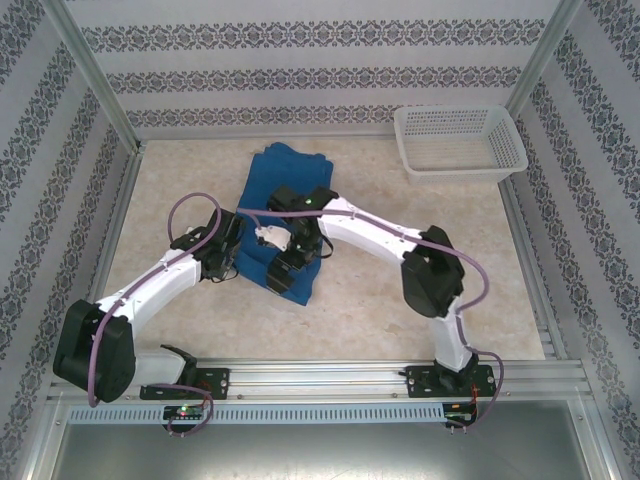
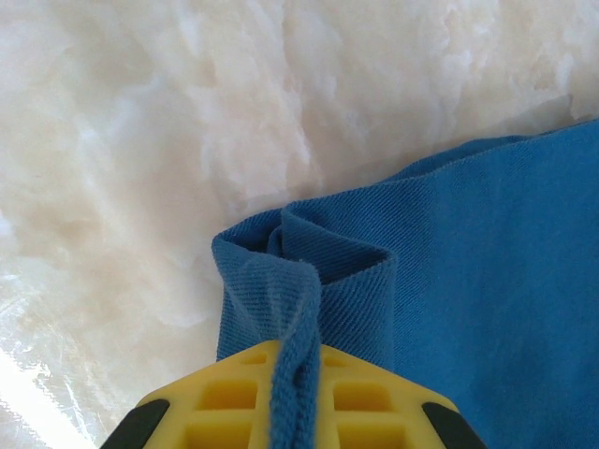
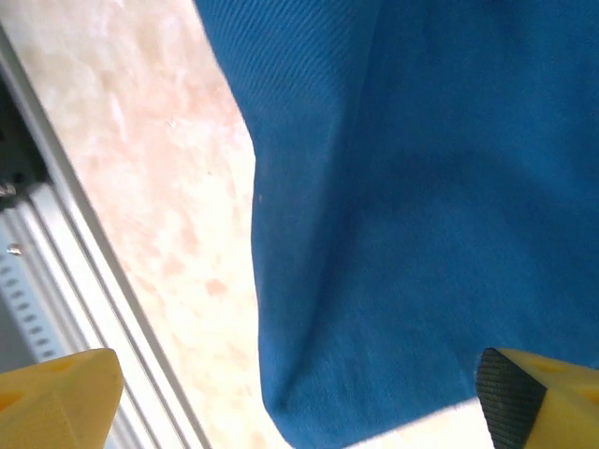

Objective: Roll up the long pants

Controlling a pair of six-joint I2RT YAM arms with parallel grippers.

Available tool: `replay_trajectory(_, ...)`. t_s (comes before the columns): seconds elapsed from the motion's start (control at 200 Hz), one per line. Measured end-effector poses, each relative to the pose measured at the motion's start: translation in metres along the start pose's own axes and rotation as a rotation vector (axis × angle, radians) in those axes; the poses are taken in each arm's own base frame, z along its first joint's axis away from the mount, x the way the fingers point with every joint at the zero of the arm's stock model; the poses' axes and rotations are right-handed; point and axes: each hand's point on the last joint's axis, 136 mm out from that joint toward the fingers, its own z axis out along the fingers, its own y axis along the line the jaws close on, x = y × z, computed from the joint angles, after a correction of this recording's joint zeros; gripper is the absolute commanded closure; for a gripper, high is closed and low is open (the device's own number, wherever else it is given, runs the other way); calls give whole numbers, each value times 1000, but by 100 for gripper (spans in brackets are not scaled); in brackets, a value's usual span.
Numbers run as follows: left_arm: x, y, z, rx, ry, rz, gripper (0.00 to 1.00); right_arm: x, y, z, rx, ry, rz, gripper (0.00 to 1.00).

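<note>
Between the yellow fingers of the left claw a narrow fold of blue cloth is pinched. The fingers are closed on it, so this claw grips the long pants at one corner of their edge. Around the pinched place the cloth rises in a small loop with a turned hem. Beyond the loop the pants lie flat toward the right side of the left wrist view. Beside the corner is the pale marbled table.

The right claw is open: its yellow fingers stand far apart, at the two lower corners of the right wrist view. Below it are the long pants, smooth with some soft creases, and one edge of them runs down the picture. To the left of that edge is the table, and further left a metal rail.

From the top camera, the left claw is at the left edge of the pants, and the right claw is over their near half. The long pants lie folded as a long strip in the middle of the table, with the far end toward the back wall. A white basket stands at the far right corner, well apart from the pants.
</note>
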Motion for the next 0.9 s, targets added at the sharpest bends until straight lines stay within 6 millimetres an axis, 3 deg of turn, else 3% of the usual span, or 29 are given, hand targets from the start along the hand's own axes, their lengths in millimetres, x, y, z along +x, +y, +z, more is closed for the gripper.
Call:
replay_trajectory(0.09, 0, 0, 1, -3, 1, 1, 97, 14, 6, 7, 109, 2, -64, 2)
replay_trajectory(0.22, 0, -1, 1, -4, 1, 1, 98, 35, 10, 39, 251, 52, -142, 4)
replay_trajectory(0.345, 1, -1, 2, -7, 1, 2, 98, 44, -1, 55, 363, 67, -179, 21)
replay_trajectory(0.37, 1, -1, 2, -7, 1, 2, 97, 43, -4, 55, 382, 62, -187, 27)
replay_trajectory(0.405, 1, -1, 2, -7, 1, 2, 97, 39, -9, 55, 412, 49, -192, 44)
replay_trajectory(0.45, 1, -1, 2, -7, 1, 2, 97, 34, -15, 55, 446, 36, -193, 88)
replay_trajectory(0.47, 1, -1, 2, -7, 1, 2, 97, 32, -17, 56, 457, 33, -199, 100)
replay_trajectory(0.679, -3, 2, 1, -22, -15, 10, 96, 29, -25, 59, 485, 51, -232, 100)
replay_trajectory(0.899, -14, -17, -2, -15, -49, 19, 95, 16, -23, 29, 291, 21, -110, 100)
